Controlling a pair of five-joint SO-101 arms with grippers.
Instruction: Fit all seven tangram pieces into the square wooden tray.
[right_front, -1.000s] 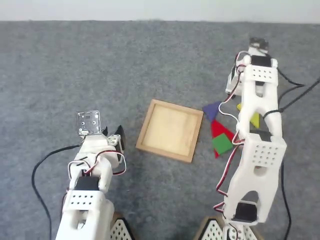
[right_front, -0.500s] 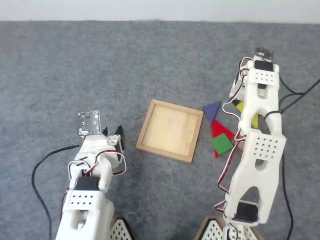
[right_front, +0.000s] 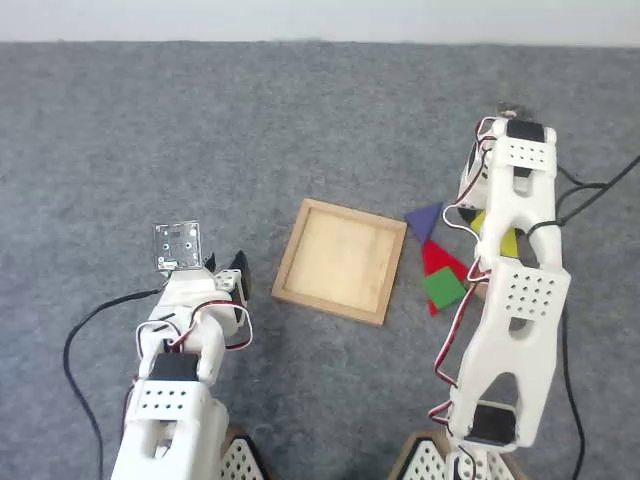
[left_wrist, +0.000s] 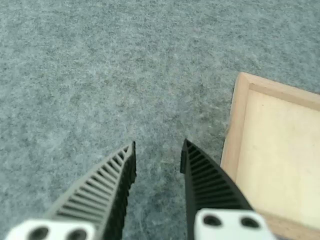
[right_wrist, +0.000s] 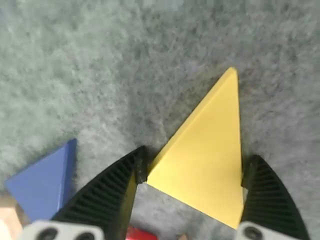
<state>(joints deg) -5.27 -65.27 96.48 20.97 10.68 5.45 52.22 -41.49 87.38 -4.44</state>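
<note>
The square wooden tray (right_front: 284, 281) lies in the middle of the grey carpet with nothing in it; its light rim (left_wrist: 231, 135) is beside my left gripper. My left gripper (left_wrist: 157, 150) is open over bare carpet, low at the left (right_front: 238, 272). A blue triangle (right_front: 425, 218), a red triangle (right_front: 440, 260) and a green square (right_front: 445, 288) lie right of the tray. My right arm (right_front: 515, 190) stands over a yellow triangle (right_front: 510, 242). My right gripper (right_wrist: 195, 167) is open, a finger at each side of the yellow triangle (right_wrist: 205, 150), which lies flat. The blue triangle (right_wrist: 42, 180) is beside it.
Grey carpet covers the whole table, with a pale wall edge at the far side. Cables (right_front: 590, 190) trail from the right arm. Wide bare carpet lies at the far side and to the left of the tray.
The right arm's wrist shifted a little over the yellow triangle. The left arm and the tray stayed where they were.
</note>
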